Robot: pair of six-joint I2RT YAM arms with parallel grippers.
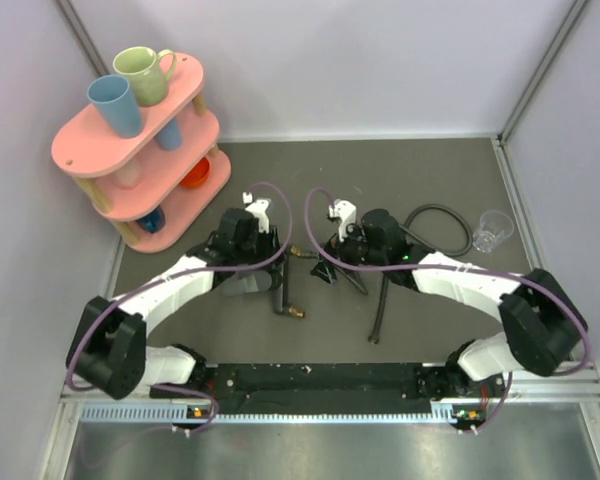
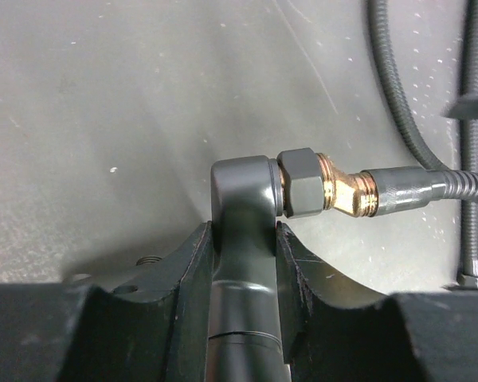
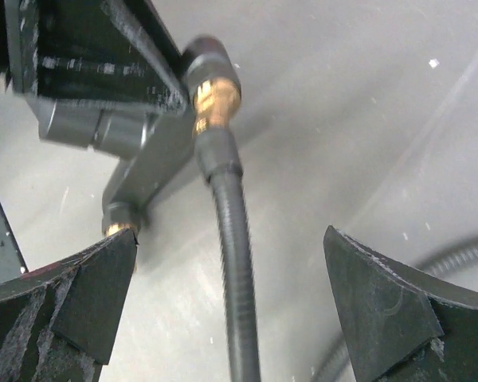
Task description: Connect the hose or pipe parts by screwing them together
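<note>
Counting one hose [image 2: 386,79], one forked fitting [image 2: 240,199]

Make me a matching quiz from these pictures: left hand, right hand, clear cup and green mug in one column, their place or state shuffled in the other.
1 left hand
2 right hand
3 clear cup
4 green mug

A on top of the pink shelf
B open, the hose between its fingers
C shut on the forked fitting
D by the right edge of the table

Pairs: 1-C, 2-B, 3-D, 4-A

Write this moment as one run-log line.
left tool: shut on fitting | right tool: open, astride hose | hose end: at fitting's brass thread
</note>
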